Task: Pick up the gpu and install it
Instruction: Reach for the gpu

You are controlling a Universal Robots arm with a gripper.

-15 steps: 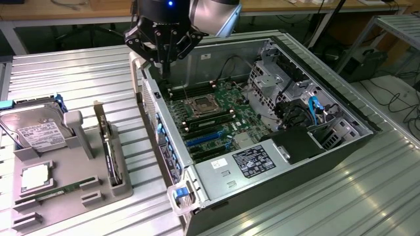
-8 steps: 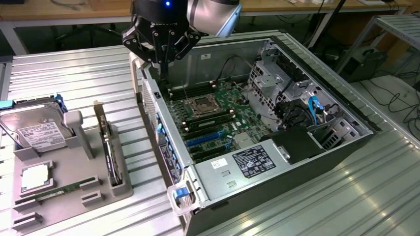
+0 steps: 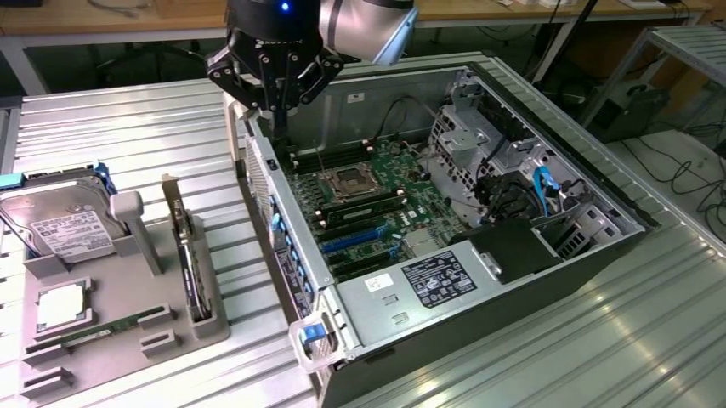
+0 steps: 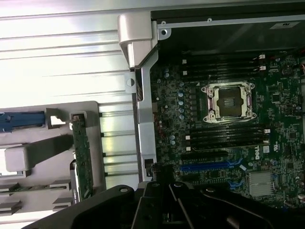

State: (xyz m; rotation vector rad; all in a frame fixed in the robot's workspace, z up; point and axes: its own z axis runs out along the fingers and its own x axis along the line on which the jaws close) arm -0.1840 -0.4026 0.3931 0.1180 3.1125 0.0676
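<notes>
The gpu (image 3: 187,255) is a thin dark card standing on edge in a slot of the grey holder (image 3: 136,246), at the exterior view's left beside the open computer case (image 3: 567,255). In the wrist view the gpu (image 4: 82,157) shows edge-on as a green strip in the grey holder (image 4: 95,143). My gripper (image 3: 278,126) hangs above the case's rear wall, near the corner by the motherboard (image 3: 375,195). Its fingers are shut with nothing between them, well apart from the gpu. The blue expansion slots (image 3: 352,242) on the board stand unoccupied.
A silver hard drive (image 3: 68,225) with a white label, a processor (image 3: 63,306) and a narrow memory stick (image 3: 102,331) also sit in the holder. Inside the case are the processor socket (image 4: 229,101), drive cages (image 3: 477,136) and power supply (image 3: 437,280). Ribbed metal tabletop surrounds both.
</notes>
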